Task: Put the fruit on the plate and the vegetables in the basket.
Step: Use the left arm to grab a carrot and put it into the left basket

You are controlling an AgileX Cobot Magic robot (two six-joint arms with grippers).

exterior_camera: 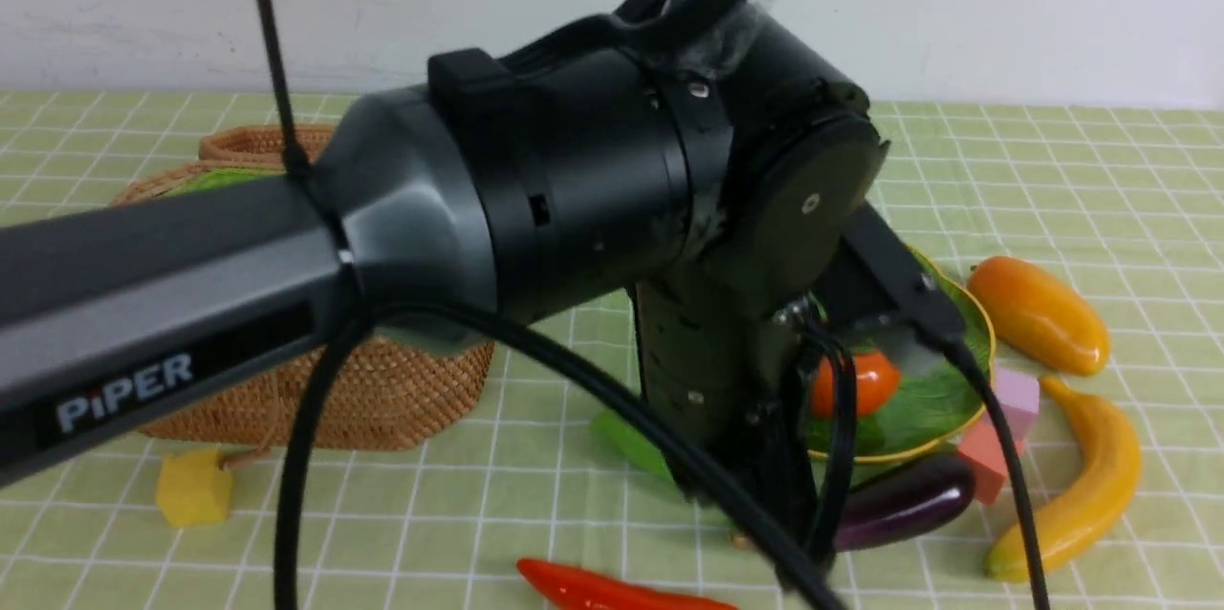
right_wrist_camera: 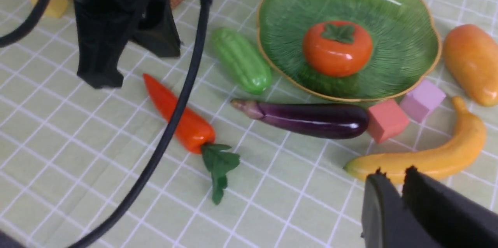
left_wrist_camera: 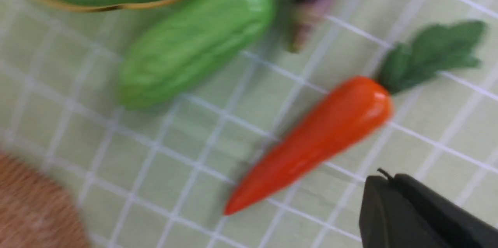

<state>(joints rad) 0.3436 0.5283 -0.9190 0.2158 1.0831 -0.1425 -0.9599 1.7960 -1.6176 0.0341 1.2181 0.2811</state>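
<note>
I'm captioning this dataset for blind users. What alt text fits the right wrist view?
An orange persimmon sits in a green plate on a checked cloth. Around it lie a cucumber, eggplant, red carrot, banana, mango, pink cube and red cube; the left arm hangs near the carrot, with the right tool in the foreground.

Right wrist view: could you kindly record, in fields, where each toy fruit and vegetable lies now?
On plate: round orange persimmon, centred in ribbed green glass plate
Fruit on checked tablecloth: oval orange mango; curved yellow banana
Vegetables on tablecloth: bumpy green cucumber; glossy purple eggplant; long red carrot
Claws: left claw shut; right claw slightly open; both empty
</note>
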